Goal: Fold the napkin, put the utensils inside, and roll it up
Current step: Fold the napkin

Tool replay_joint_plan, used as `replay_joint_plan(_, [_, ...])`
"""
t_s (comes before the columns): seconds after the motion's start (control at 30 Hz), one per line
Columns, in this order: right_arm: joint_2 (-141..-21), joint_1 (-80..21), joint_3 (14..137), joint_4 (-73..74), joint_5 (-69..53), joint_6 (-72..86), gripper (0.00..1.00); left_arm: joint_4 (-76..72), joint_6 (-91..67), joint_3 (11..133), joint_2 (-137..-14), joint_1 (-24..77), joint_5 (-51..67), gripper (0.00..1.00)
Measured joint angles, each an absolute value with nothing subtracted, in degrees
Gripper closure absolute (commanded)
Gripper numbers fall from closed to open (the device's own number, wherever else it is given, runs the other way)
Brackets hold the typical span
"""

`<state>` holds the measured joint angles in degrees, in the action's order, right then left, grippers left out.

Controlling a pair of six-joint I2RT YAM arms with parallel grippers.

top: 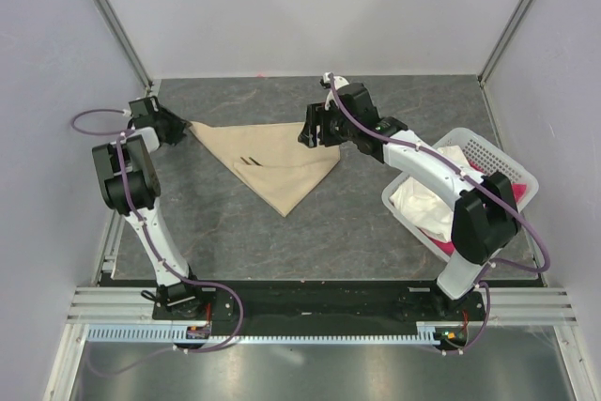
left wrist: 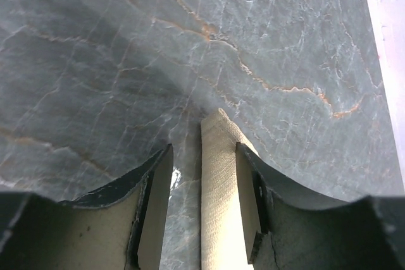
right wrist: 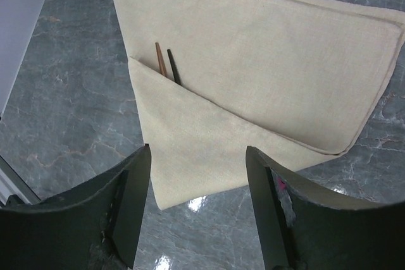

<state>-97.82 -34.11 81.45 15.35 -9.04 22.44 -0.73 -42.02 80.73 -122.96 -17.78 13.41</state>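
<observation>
The beige napkin (top: 272, 161) lies folded into a triangle with its point toward the arms. Two thin utensil handles (right wrist: 166, 63), one brown and one dark, stick out from under a folded flap; their heads are hidden. My left gripper (top: 180, 128) is at the napkin's left corner. A narrow strip of napkin (left wrist: 218, 156) lies between its jaws, up against the right finger (left wrist: 248, 200), with a gap to the left finger, so it is open. My right gripper (right wrist: 197, 153) hangs open over the right corner of the napkin (right wrist: 253, 49), apart from it.
A white perforated basket (top: 512, 168) stands at the right, under my right arm, with a white cloth (top: 423, 196) and a pink-red cloth (top: 441, 247) in it. Grey walls close in the dark marbled table (top: 376, 232) on the left, back and right.
</observation>
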Motion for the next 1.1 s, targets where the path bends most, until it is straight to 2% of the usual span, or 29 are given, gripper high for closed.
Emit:
replay_joint_plan(0.17, [-98.3, -34.1, 81.5, 15.4, -9.2, 22.4, 0.3, 0.0, -42.0, 82.1, -123.9, -17.8, 14.7, 0.53])
replay_joint_plan(0.33, [-98.3, -34.1, 81.6, 15.4, -9.2, 22.4, 0.3, 1.4, -41.9, 84.1, -125.4, -17.8, 15.9, 0.67])
replay_joint_plan(0.4, [-98.3, -34.1, 81.7, 15.5, -9.2, 22.4, 0.3, 2.1, -41.9, 85.1, -126.1, -17.8, 16.6, 0.81])
replay_joint_plan(0.57, [-98.3, -34.1, 81.7, 15.5, -9.2, 22.4, 0.3, 4.4, -41.5, 87.8, -128.0, -17.9, 17.9, 0.86])
replay_joint_plan(0.67, [-98.3, -34.1, 81.7, 15.5, -9.2, 22.4, 0.3, 5.0, -41.5, 88.6, -128.5, -17.9, 18.2, 0.98])
replay_joint_plan(0.93, [-98.3, -34.1, 81.7, 15.5, -9.2, 22.4, 0.3, 4.2, -41.1, 88.1, -128.6, -18.3, 19.1, 0.98])
replay_joint_plan(1.1, [-98.3, -34.1, 81.6, 15.5, -9.2, 22.4, 0.3, 0.9, -40.7, 82.0, -125.3, -18.6, 19.7, 0.98])
